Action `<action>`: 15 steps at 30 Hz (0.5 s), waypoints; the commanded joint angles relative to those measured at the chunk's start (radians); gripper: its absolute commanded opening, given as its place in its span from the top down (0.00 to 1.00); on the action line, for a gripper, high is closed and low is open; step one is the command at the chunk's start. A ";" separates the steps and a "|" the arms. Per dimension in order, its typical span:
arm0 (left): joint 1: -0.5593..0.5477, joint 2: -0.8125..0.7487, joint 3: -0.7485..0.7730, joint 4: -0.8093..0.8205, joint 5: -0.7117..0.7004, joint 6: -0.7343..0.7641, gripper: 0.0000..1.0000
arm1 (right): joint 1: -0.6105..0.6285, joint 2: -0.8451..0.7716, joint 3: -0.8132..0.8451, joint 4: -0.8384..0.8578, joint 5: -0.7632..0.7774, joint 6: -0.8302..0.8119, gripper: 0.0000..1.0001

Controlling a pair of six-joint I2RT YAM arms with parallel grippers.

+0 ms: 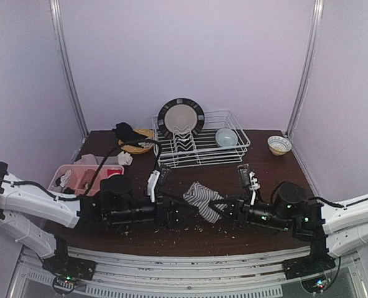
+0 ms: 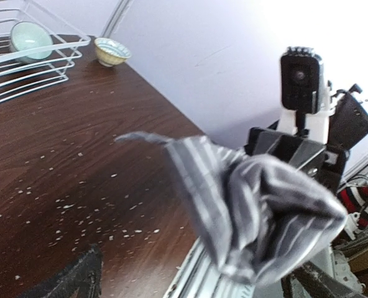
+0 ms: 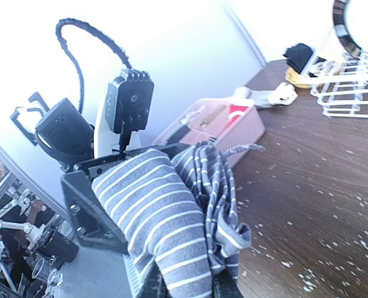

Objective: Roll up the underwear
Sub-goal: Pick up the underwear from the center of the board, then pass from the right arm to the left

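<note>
Hidden: grey white-striped cloth underwear (image 1: 199, 196) is covering the right claw (image 1: 217, 210) fingertips.
Right claw: is pinching the underwear, bunched above the dark wooden counter (image 1: 268, 171).
Left claw (image 1: 184, 213): is standing spread wide just beside the underwear, gripping nothing.

The grey-and-white striped cloth underwear (image 1: 199, 197) is soft, matt fabric, creased into loose folds. The dark brown wooden desk (image 1: 277, 180) shows grain under a smooth, faintly glossy finish and is dotted with pale, dull crumbs (image 2: 84, 220). Along its far edge, the white wire dish rack (image 1: 234, 152) looks like smooth coated metal. The black-rimmed round plate (image 1: 181, 117) and pale green bowl (image 1: 226, 137) in the rack are glossy glazed ceramic. Near the left edge, the pink tray (image 1: 78, 177) is smooth plastic.
</note>
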 commanded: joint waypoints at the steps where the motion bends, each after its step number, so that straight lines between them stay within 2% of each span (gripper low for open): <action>1: -0.027 -0.016 0.039 0.159 -0.003 -0.065 0.02 | 0.039 0.083 0.061 0.207 -0.015 -0.046 1.00; 8: -0.032 -0.049 0.002 0.216 -0.036 -0.045 0.04 | 0.065 0.161 0.076 0.328 0.009 -0.016 1.00; 13: -0.032 -0.037 -0.024 0.319 -0.031 -0.045 0.24 | 0.068 0.193 0.070 0.401 0.012 0.004 1.00; 15: -0.032 -0.030 -0.020 0.339 -0.010 -0.043 0.37 | 0.069 0.202 0.073 0.413 0.010 0.006 1.00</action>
